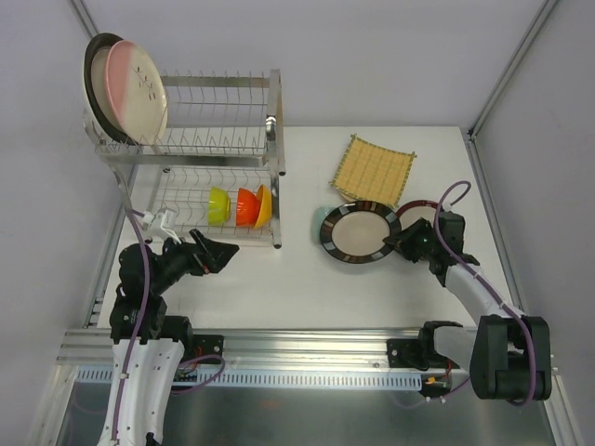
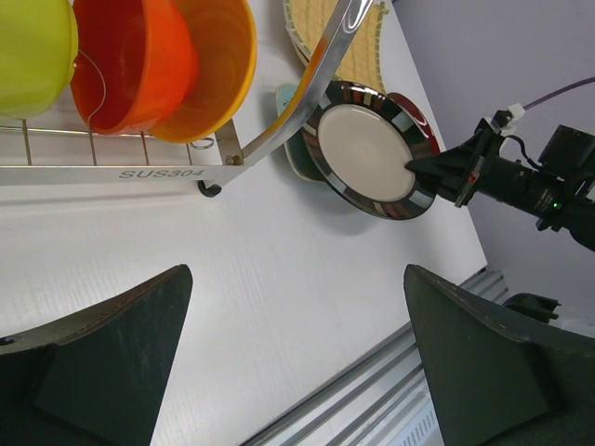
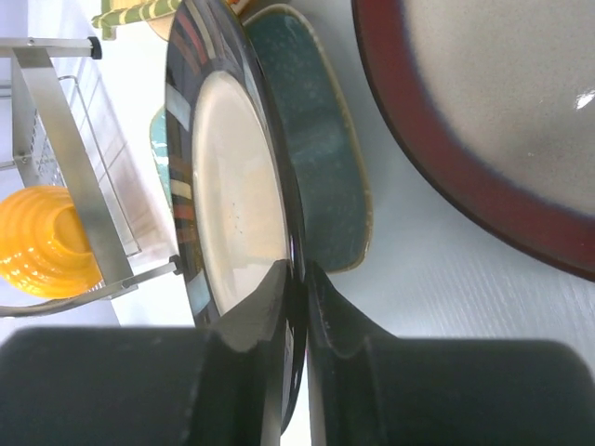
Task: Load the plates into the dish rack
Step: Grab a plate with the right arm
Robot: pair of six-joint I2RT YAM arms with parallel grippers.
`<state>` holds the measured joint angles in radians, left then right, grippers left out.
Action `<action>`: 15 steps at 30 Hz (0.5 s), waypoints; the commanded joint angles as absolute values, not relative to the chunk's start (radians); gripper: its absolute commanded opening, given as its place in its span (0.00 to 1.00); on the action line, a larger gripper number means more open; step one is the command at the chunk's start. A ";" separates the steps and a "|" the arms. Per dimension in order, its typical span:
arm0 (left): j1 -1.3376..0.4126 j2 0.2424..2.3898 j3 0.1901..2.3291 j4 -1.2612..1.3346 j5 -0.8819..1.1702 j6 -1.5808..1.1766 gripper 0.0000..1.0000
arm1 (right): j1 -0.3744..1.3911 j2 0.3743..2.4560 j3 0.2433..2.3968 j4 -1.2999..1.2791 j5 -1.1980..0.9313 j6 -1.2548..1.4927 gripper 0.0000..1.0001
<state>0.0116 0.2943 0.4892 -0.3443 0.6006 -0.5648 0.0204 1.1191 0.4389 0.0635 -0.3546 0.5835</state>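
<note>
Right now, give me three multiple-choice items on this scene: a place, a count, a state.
1. The pink-and-white plate stands in the dish rack's: A lower tier; B upper tier; C neither.
2. Bowls in the rack: A one; B two; C three.
3. The right hand is: A shut on the striped dark-rimmed plate's rim; B wide open; C out of sight.
Answers: 1 B, it leans at the upper tier's left end; 2 C, green, orange and yellow sit below; 3 A, the wrist view shows both fingers pinching the rim.
</note>
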 commanded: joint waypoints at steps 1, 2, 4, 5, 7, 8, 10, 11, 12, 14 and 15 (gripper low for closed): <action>0.003 0.296 0.529 -0.281 0.647 -0.638 0.99 | 0.023 1.057 0.456 0.005 -0.357 0.517 0.01; 0.003 0.301 0.532 -0.273 0.646 -0.647 0.99 | 0.021 1.048 0.465 -0.020 -0.362 0.517 0.00; -0.024 0.310 0.534 -0.255 0.649 -0.673 0.99 | 0.023 1.019 0.474 -0.034 -0.377 0.509 0.01; -0.029 0.314 0.534 -0.239 0.652 -0.681 0.99 | 0.023 1.009 0.485 -0.037 -0.383 0.506 0.01; -0.061 0.334 0.537 -0.226 0.643 -0.699 0.99 | 0.023 0.985 0.495 -0.041 -0.409 0.497 0.01; -0.078 0.340 0.541 -0.221 0.635 -0.704 0.99 | 0.023 0.979 0.505 -0.041 -0.419 0.494 0.01; -0.147 0.363 0.546 -0.196 0.580 -0.721 0.99 | 0.023 0.965 0.514 -0.041 -0.451 0.489 0.01; -0.175 0.371 0.549 -0.189 0.557 -0.726 0.99 | 0.023 0.960 0.517 -0.038 -0.463 0.486 0.01; -0.202 0.380 0.551 -0.169 0.528 -0.735 0.99 | 0.023 0.956 0.523 -0.034 -0.485 0.485 0.00; -0.287 0.422 0.557 -0.149 0.457 -0.745 0.99 | 0.023 0.945 0.529 -0.032 -0.505 0.480 0.01; -0.317 0.437 0.558 -0.134 0.437 -0.759 0.99 | 0.023 0.940 0.535 -0.029 -0.526 0.479 0.01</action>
<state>-0.2520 0.4000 0.5171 -0.2237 0.5312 -0.7086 0.0204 0.9886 0.4595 -0.0780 -0.3985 0.4942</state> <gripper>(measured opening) 0.990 0.114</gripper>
